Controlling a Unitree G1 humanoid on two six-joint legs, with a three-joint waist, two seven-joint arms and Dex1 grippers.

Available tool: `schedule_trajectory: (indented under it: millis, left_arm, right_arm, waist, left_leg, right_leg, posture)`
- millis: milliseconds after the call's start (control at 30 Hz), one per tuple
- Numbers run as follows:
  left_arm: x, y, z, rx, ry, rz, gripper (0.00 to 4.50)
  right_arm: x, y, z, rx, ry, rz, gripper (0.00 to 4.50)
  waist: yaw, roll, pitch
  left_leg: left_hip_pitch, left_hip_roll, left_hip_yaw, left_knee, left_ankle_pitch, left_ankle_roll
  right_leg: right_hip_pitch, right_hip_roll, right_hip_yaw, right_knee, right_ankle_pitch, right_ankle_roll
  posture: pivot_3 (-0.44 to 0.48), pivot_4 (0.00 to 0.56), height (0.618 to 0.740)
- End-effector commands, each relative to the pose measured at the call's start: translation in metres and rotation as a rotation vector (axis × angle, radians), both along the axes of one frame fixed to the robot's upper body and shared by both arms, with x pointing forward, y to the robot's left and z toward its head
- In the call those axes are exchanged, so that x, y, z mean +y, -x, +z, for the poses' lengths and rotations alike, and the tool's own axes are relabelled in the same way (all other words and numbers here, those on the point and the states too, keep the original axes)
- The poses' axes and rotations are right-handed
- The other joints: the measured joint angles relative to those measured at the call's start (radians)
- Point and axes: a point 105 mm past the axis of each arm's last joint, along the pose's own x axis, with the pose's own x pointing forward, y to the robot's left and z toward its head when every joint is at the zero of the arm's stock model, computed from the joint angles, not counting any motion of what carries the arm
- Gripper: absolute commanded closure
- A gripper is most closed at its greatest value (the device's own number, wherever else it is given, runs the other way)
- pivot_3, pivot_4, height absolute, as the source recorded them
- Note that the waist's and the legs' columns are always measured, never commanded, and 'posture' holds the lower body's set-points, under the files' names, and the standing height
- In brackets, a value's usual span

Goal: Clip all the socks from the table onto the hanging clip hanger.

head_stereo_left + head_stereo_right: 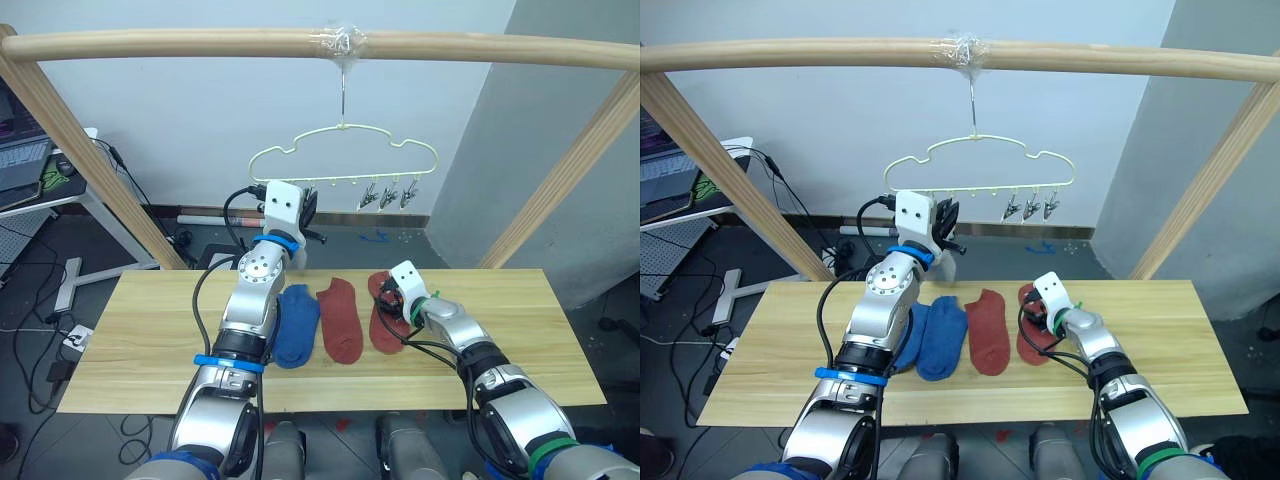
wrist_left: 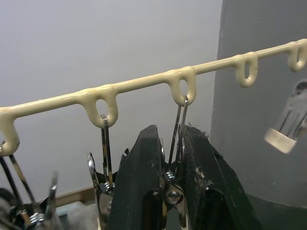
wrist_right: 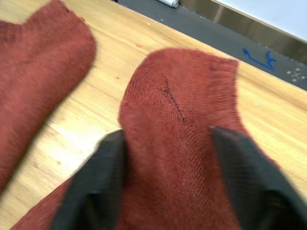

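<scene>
Up at the hanger [image 1: 343, 170], your left gripper [image 2: 171, 191] has its 2 fingers pinched tight on a clip [image 2: 173, 189] hanging from the bottom bar. Down on the table [image 1: 150, 330], your right gripper [image 3: 168, 191] has its fingers spread wide, straddling a red sock [image 3: 187, 143] that bunches up between them, near the far edge. Beside it lie another red sock [image 1: 340, 318] and 2 blue socks [image 1: 296, 324], mid-table. 3 free clips [image 1: 386, 197] dangle toward the bar's right end.
</scene>
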Motion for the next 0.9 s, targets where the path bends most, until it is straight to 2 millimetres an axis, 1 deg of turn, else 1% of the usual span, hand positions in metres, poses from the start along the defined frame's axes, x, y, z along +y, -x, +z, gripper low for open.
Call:
schedule_trajectory:
  millis: [33, 133, 167, 200, 233, 267, 300, 333, 367, 400, 433, 500, 567, 667, 733, 833, 900]
  left_arm:
    - [0.006, 0.001, 0.002, -0.004, -0.001, 0.006, 4.25]
    - [0.004, 0.001, 0.001, 0.002, 0.002, -0.002, 4.25]
    - [0.003, 0.001, 0.000, 0.018, 0.027, -0.017, 4.25]
    - [0.001, 0.001, 0.000, 0.030, 0.046, -0.028, 4.25]
    - [-0.001, 0.003, -0.001, 0.056, 0.095, -0.059, 4.25]
    - [-0.001, 0.003, -0.001, 0.117, 0.209, -0.094, 4.25]
    - [-0.002, 0.005, -0.001, 0.158, 0.287, -0.124, 4.25]
    - [-0.001, 0.005, 0.000, 0.225, 0.401, -0.151, 4.25]
    - [0.000, 0.005, 0.000, 0.269, 0.470, -0.170, 4.25]
    - [0.000, 0.006, 0.001, 0.338, 0.579, -0.207, 4.25]
    - [0.000, 0.008, 0.003, 0.385, 0.651, -0.240, 4.25]
    - [0.001, 0.013, 0.002, 0.484, 0.751, -0.297, 4.25]
    - [0.003, 0.018, 0.002, 0.551, 0.819, -0.341, 4.25]
    - [0.003, 0.024, 0.007, 0.597, 0.882, -0.398, 4.25]
    - [0.001, 0.027, 0.009, 0.606, 0.885, -0.415, 4.25]
    - [0.001, 0.026, 0.011, 0.600, 0.900, -0.399, 4.25]
    - [-0.003, 0.027, 0.014, 0.598, 0.890, -0.416, 4.25]
  right_arm:
    - [-0.015, 0.019, -0.013, 0.022, 0.023, 0.024, 3.09]
    - [-0.016, 0.023, -0.008, -0.002, 0.020, 0.048, 4.15]
    - [-0.015, 0.025, -0.001, -0.034, 0.021, 0.076, 4.49]
    - [-0.014, 0.027, 0.005, -0.057, 0.022, 0.097, 4.49]
    - [-0.013, 0.028, 0.017, -0.106, 0.021, 0.124, 4.49]
    - [-0.009, 0.028, 0.035, -0.177, 0.028, 0.160, 4.49]
    - [-0.006, 0.029, 0.046, -0.222, 0.033, 0.180, 4.49]
    - [-0.002, 0.030, 0.059, -0.273, 0.035, 0.207, 4.49]
    - [0.002, 0.032, 0.067, -0.299, 0.035, 0.222, 4.49]
    - [0.007, 0.033, 0.080, -0.344, 0.036, 0.236, 4.49]
    - [0.011, 0.035, 0.088, -0.375, 0.037, 0.243, 4.49]
    - [0.023, 0.039, 0.109, -0.423, 0.020, 0.258, 4.49]
    - [0.034, 0.044, 0.123, -0.442, -0.008, 0.268, 4.49]
    - [0.047, 0.048, 0.135, -0.450, -0.046, 0.270, 4.49]
    - [0.053, 0.047, 0.141, -0.452, -0.069, 0.261, 4.49]
    - [0.063, 0.047, 0.148, -0.455, -0.086, 0.264, 4.49]
    - [0.068, 0.047, 0.153, -0.462, -0.101, 0.258, 4.49]
  waist:
    - [0.001, 0.000, 0.000]
    - [0.005, 0.000, 0.000]
    - [0.004, 0.000, 0.000]
    - [0.005, 0.000, -0.001]
    - [0.005, 0.001, -0.001]
    - [0.004, 0.001, 0.000]
    - [0.001, 0.001, 0.000]
    - [-0.004, 0.001, 0.000]
    - [-0.010, 0.001, 0.000]
    - [-0.014, 0.001, 0.000]
    - [-0.015, 0.001, 0.000]
    - [-0.016, 0.001, 0.000]
    - [-0.017, 0.001, 0.000]
    - [-0.015, 0.001, 0.000]
    - [-0.012, 0.001, 0.000]
    - [-0.011, 0.001, 0.000]
    - [-0.011, 0.001, 0.000]
  left_leg:
    - [0.000, 0.000, 0.000, 0.000, 0.000, 0.000]
    - [0.001, 0.000, 0.000, 0.000, 0.000, 0.000]
    - [0.001, 0.000, 0.000, 0.001, 0.000, 0.000]
    - [0.001, 0.000, 0.000, 0.001, 0.000, 0.000]
    - [0.001, 0.000, 0.000, 0.001, 0.000, 0.000]
    - [0.001, 0.000, 0.000, 0.001, 0.000, 0.000]
    - [0.000, 0.000, 0.000, 0.001, 0.000, 0.000]
    - [0.000, 0.000, 0.000, 0.001, 0.000, 0.000]
    - [0.000, 0.000, 0.001, 0.001, 0.000, 0.000]
    - [0.000, 0.000, 0.001, 0.001, 0.000, 0.000]
    - [0.000, 0.000, 0.000, 0.001, 0.000, 0.000]
    - [0.001, 0.001, 0.000, 0.001, 0.000, 0.000]
    - [0.001, 0.001, 0.000, 0.001, 0.000, 0.000]
    - [0.000, 0.001, 0.000, 0.001, 0.000, 0.000]
    - [0.000, 0.001, 0.000, 0.001, 0.000, 0.000]
    - [0.000, 0.001, 0.000, 0.001, 0.000, 0.000]
    - [0.000, 0.001, 0.000, 0.001, 0.000, 0.000]
  right_leg:
    - [0.000, 0.000, 0.000, 0.000, 0.000, 0.000]
    - [0.001, 0.000, 0.000, 0.000, 0.000, 0.000]
    - [0.001, 0.000, 0.000, 0.000, 0.000, 0.000]
    - [0.001, 0.000, 0.000, 0.000, 0.000, 0.000]
    - [0.001, 0.000, 0.000, 0.000, 0.000, 0.000]
    - [0.001, 0.000, 0.000, 0.000, 0.000, 0.000]
    - [0.001, 0.000, 0.000, 0.000, 0.000, 0.000]
    - [0.000, 0.000, 0.000, 0.000, 0.000, 0.000]
    - [0.000, 0.000, 0.000, 0.000, 0.000, 0.001]
    - [0.000, 0.000, 0.001, 0.000, 0.000, 0.001]
    - [0.000, 0.000, 0.000, 0.000, 0.000, 0.001]
    - [0.000, 0.000, -0.001, 0.001, 0.000, 0.001]
    - [0.000, 0.001, -0.001, 0.001, 0.000, 0.001]
    - [0.000, 0.000, 0.000, -0.001, 0.000, 0.001]
    - [0.000, 0.000, 0.000, -0.001, 0.000, 0.001]
    - [0.000, 0.000, 0.000, -0.001, 0.000, 0.000]
    - [0.000, 0.000, 0.000, -0.001, 0.000, 0.000]
  posture:
    - [0.051, 0.162, 0.740]
    - [0.051, 0.162, 0.740]
    - [0.035, 0.162, 0.740]
    - [0.035, 0.162, 0.740]
    - [0.028, 0.163, 0.740]
    - [0.022, 0.164, 0.740]
    - [0.022, 0.164, 0.740]
    - [0.022, 0.164, 0.740]
    - [0.017, 0.165, 0.740]
    - [0.017, 0.165, 0.740]
    - [0.017, 0.165, 0.740]
    - [0.007, 0.164, 0.740]
    - [-0.001, 0.163, 0.740]
    - [-0.006, 0.161, 0.740]
    - [-0.006, 0.161, 0.740]
    - [-0.014, 0.158, 0.740]
    - [-0.017, 0.158, 0.740]
